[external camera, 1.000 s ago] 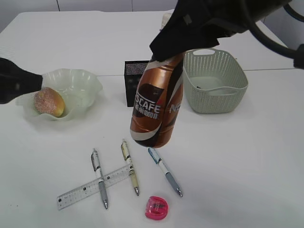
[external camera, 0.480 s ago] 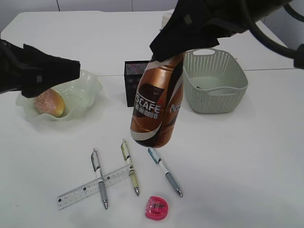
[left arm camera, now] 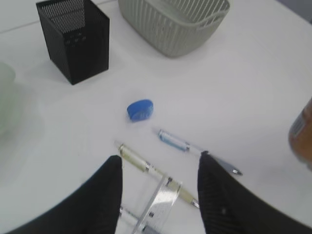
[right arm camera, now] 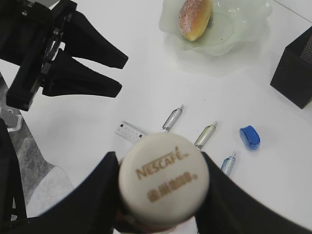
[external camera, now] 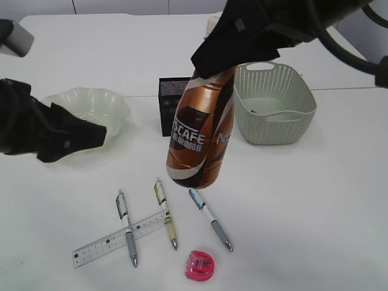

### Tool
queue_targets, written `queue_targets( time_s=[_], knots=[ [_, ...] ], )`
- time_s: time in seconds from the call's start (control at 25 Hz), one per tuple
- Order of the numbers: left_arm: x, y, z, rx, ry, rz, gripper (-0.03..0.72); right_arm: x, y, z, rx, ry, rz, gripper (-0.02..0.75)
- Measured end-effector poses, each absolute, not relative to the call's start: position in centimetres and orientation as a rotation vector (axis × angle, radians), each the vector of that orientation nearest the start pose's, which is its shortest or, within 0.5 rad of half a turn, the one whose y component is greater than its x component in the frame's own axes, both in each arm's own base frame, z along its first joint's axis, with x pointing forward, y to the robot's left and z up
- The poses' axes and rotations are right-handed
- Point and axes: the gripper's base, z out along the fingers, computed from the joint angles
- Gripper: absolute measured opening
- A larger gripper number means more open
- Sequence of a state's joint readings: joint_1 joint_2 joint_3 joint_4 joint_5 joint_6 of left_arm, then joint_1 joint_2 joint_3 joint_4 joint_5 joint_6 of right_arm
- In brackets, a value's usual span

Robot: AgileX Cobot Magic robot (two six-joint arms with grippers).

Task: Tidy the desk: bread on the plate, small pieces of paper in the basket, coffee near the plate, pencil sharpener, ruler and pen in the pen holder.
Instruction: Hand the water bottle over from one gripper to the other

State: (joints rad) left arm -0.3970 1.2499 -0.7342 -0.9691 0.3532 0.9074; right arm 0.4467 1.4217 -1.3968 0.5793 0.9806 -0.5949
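1. Left gripper (left arm camera: 158,195): the jaws are seen standing apart with nothing between them, above the pens and ruler, in front of the plate.
2. Plate (external camera: 115,109): pale green, ruffled rim; placed at the left of the table. The bread (right arm camera: 195,17), an oval sugar-speckled bun, is shown lying in it in the right wrist view.
3. Ruler (external camera: 118,238): clear, black markings; laid at the front, crossed by two pens. A poor grip is judged likely, since it lies flat and tangled with them.
4. Pen holder (external camera: 173,106): black mesh, upright, behind the bottle.
5. Coffee (external camera: 200,136): copper-brown Nescafe bottle, white cap; held tilted in the air, clamped at the neck by the right gripper (right arm camera: 161,187). A slip or topple on set-down is judged possible.
6. Basket (external camera: 276,106): grey-green, perforated, at the right.
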Motion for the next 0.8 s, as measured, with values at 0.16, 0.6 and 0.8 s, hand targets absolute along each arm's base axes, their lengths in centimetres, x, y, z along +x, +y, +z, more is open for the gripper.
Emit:
queue_targets(
  time_s=[0.16,0.6,0.8],
  knots=[
    [22.4,-10.7,25.7,0.555,2.304,-0.464,0.364,25.2,16.7,38.6,-1.014,2.16,0.661,0.311],
    [23.1,-8.0,25.2,0.419,2.38,-0.166,0.363,25.2,16.7,38.6,-1.014,2.16,0.661,0.311],
    [23.9,-8.2,27.2,0.34,2.111,-0.209,0.363,25.2,16.7,38.6,-1.014,2.16,0.661,0.311]
  ],
)
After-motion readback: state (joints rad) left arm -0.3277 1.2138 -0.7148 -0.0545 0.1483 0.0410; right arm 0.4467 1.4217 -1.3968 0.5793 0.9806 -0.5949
